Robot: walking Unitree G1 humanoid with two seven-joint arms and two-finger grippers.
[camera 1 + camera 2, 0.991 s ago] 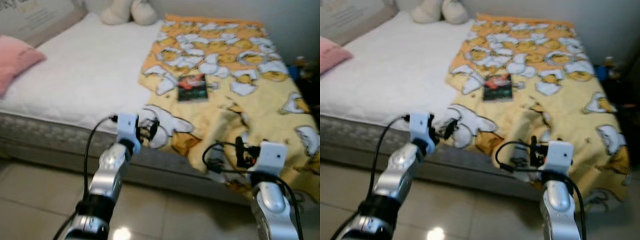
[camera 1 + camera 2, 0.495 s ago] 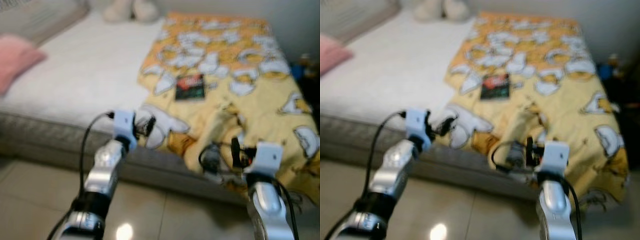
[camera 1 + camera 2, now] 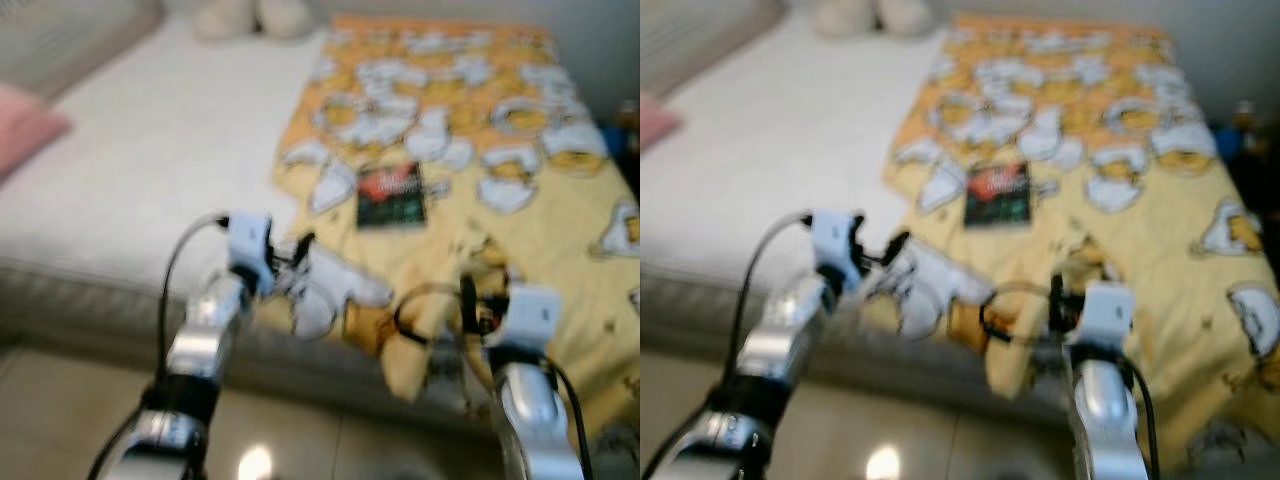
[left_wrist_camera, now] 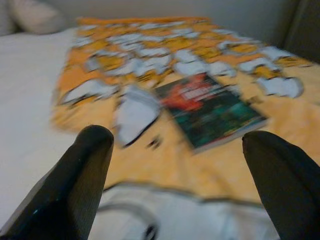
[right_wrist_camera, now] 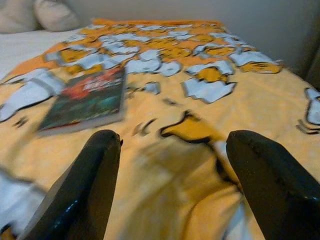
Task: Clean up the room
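Head views blurred; detail limited. Landmark for all positions: the book (image 3: 391,196), a dark-covered volume with red on its cover, lying flat on the yellow duck-print blanket (image 3: 520,230).

Nearest: tiled floor (image 3: 60,420) below the bed edge; both silver arms rise from it toward the book. Left gripper (image 4: 177,150) hovers over the near fold of the blanket, short of the book and to its left; fingers (image 4: 75,175) spread wide, nothing between them, the book framed in the gap beyond. Right gripper (image 5: 170,150) hovers over the blanket short of the book and to its right; fingers (image 5: 85,175) likewise wide apart and empty; the book lies ahead, off toward one finger.

The blanket is rumpled at the bed edge nearer than the book and spreads flat beyond it; the white mattress (image 3: 150,170) lies bare to the book's left; a pink pillow (image 3: 25,125) sits well left of the book; a pale plush toy (image 3: 245,18) rests far beyond the book, at the bed's far end.
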